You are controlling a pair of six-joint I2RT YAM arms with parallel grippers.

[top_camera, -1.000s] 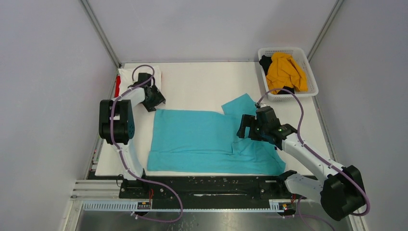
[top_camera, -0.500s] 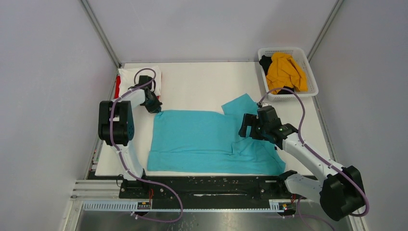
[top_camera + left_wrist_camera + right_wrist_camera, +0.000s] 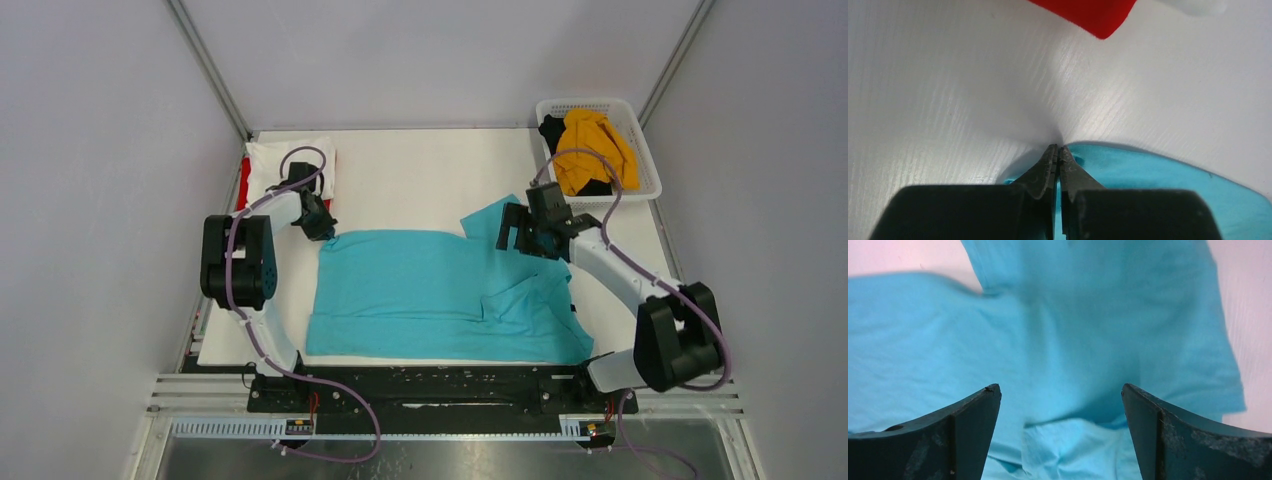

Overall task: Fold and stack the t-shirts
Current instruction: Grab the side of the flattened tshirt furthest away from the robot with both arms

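A teal t-shirt lies spread flat across the middle of the table, one sleeve sticking out toward the back. My left gripper sits at the shirt's far left corner. In the left wrist view its jaws are shut, with a thin edge of the teal fabric pinched between them. My right gripper hovers open over the sleeve area. The right wrist view has its two fingers wide apart above rumpled teal cloth, and nothing is held.
A folded white and red stack of shirts lies at the back left, just behind my left gripper; its red edge shows in the left wrist view. A white basket at the back right holds orange and black clothes.
My left gripper moved level to the shirt's far left corner and shut on it. My right arm swung toward the back, from the shirt's right side to over the sleeve, staying open.
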